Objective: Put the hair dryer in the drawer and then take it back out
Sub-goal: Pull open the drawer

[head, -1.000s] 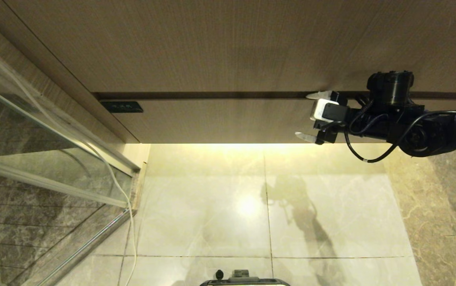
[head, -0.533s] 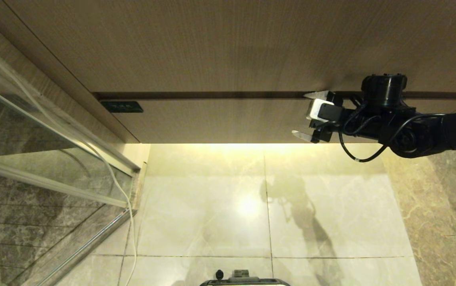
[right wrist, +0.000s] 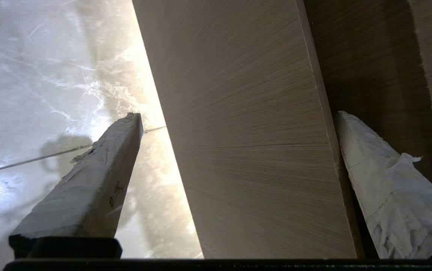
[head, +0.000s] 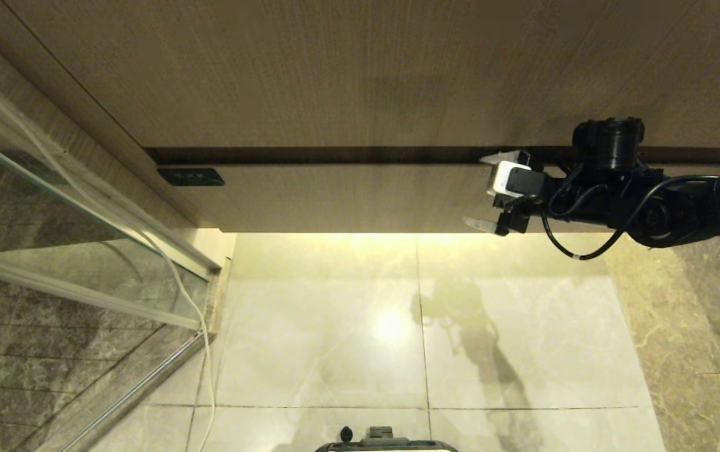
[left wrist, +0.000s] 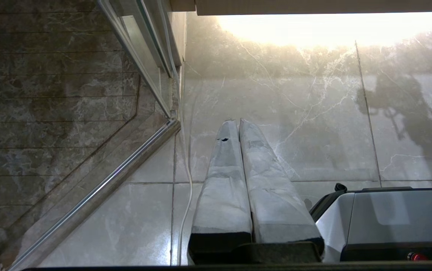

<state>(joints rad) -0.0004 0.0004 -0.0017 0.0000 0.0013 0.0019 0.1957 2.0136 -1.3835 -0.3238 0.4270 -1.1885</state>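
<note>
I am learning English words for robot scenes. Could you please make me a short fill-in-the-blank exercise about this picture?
1. The right gripper has its fingers spread across the front of the ____.
2. The left gripper points down at the floor with its fingers ____.
3. The floor is made of large glossy ____.
4. The drawer front has no ____.

Missing words: drawer; shut; tiles; handle
</note>
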